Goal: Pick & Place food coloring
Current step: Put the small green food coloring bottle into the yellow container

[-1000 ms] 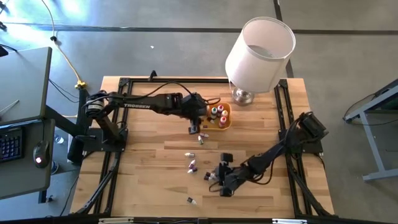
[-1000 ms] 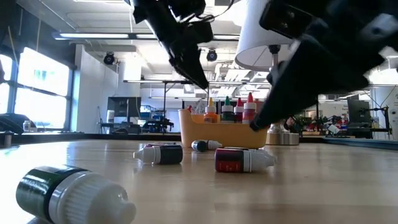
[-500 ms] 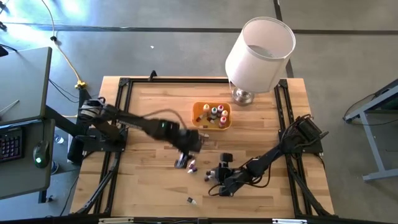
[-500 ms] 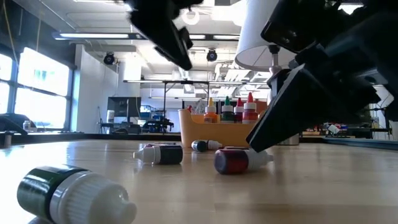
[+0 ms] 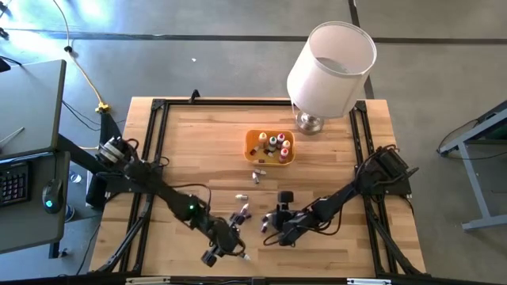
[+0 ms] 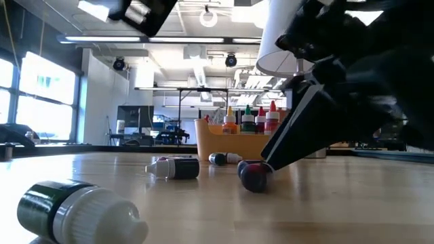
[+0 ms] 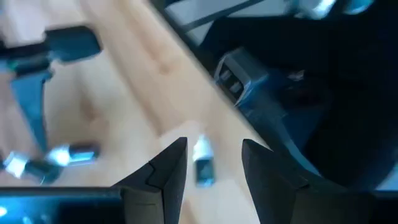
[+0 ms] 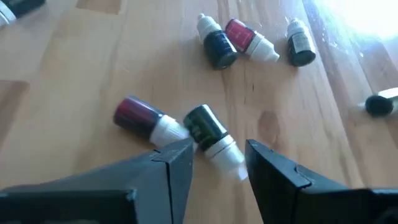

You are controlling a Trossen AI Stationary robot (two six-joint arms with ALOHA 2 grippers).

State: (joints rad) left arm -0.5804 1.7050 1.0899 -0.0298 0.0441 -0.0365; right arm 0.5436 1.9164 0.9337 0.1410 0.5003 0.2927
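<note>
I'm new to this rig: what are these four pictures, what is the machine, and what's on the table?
Two dark robot arms work at a wooden table. One picture looks straight down, one looks level along the tabletop, and two come from cameras on the arms' wrists. The left gripper hovers open over a small loose bottle near the table's front edge. The right gripper is open, its fingers either side of a dark green bottle lying beside a red one. Neither holds anything. More food coloring bottles lie scattered, others stand in an orange tray, and a white lamp stands at the back.
</note>
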